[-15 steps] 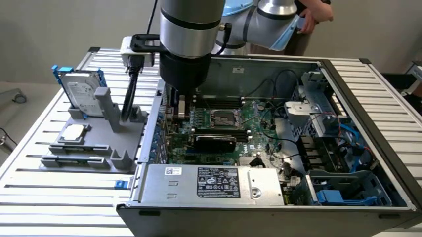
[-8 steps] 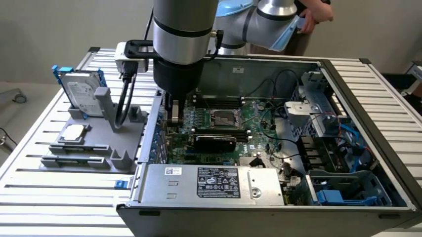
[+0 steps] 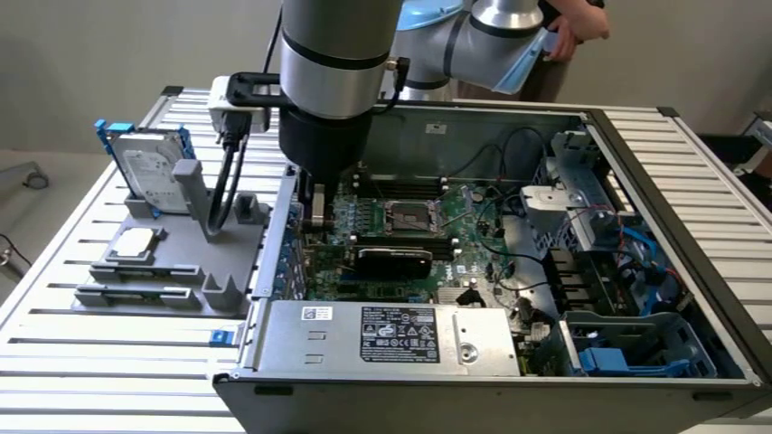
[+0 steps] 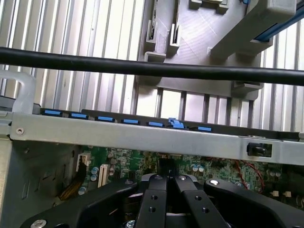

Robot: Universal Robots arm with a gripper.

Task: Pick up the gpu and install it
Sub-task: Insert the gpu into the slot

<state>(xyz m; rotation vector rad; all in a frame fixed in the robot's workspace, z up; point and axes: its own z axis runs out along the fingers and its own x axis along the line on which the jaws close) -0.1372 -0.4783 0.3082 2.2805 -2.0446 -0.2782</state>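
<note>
Where closed claw (image 4: 167,178) hangs, gpu (image 3: 392,260), chassis rail (image 4: 142,137)

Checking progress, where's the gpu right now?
Exterior view: the gpu sits on the motherboard, between the processor socket and the silver power supply.

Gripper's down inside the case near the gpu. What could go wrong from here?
1. The shut gripper sits low between the case's left wall and the motherboard; a sideways move could scrape either.
2. The black cable loops down beside the gray fixture and could snag on its posts.
3. The gpu lies close by; a bump might knock it askew.
</note>
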